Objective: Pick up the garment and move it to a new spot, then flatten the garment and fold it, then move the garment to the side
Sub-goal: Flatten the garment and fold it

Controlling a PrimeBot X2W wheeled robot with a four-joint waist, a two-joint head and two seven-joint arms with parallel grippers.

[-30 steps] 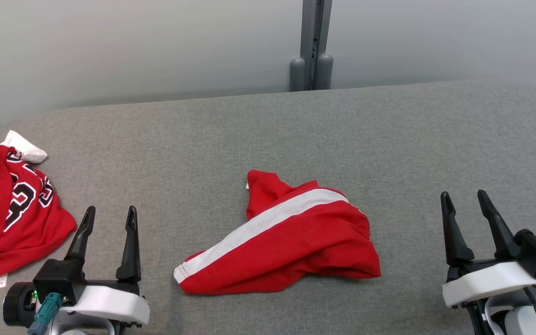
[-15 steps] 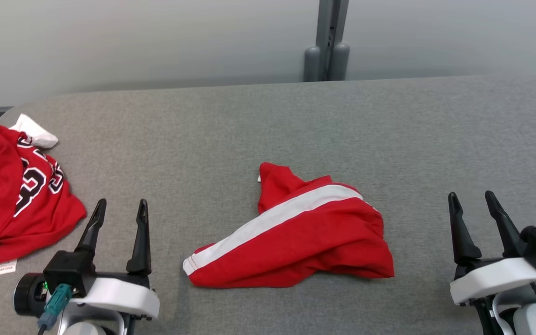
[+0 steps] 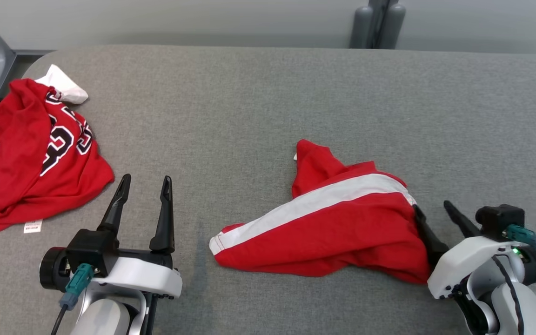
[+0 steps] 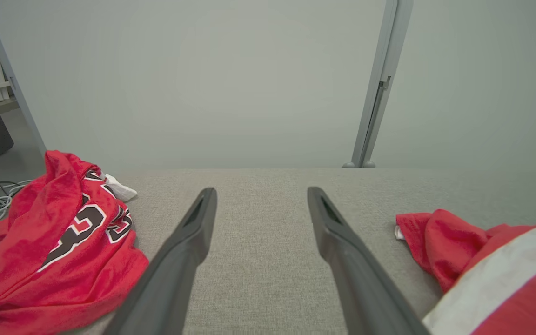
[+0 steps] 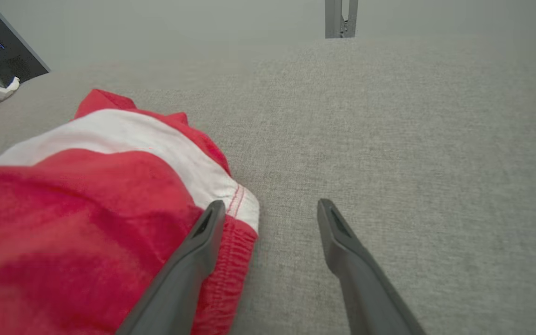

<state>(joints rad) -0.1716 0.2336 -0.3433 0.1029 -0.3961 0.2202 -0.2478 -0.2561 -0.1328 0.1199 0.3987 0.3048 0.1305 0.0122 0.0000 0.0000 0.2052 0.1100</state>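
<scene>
Looking down from the head camera, I read the scene from the near edge outward. The left tool [image 3: 147, 178] sits at lower left, spread wide and holding nothing, aimed away over the bare grey surface [image 3: 249, 102]. Its wrist camera confirms the same spread tool [image 4: 261, 191] with only surface between the tips.

The right tool [image 3: 431, 204] sits at lower right, angled towards the garment [image 3: 333, 228], likewise spread and gripping nothing. In its wrist camera the right tool [image 5: 271, 204] has one finger [image 5: 193, 260] lying at the elastic hem of the garment [image 5: 86, 209], while the other stands over bare surface. I cannot tell whether that finger presses the cloth.

The garment, red with a broad white stripe, lies crumpled right of the surface's middle, between the two tools and closer to the right one.

Farther left, well apart from it, a red jersey [image 3: 40, 153] with black-and-white numerals lies bunched at the left edge of the surface. Beyond the far edge a grey post [image 3: 379, 23] rises against a pale wall [image 3: 203, 18].
</scene>
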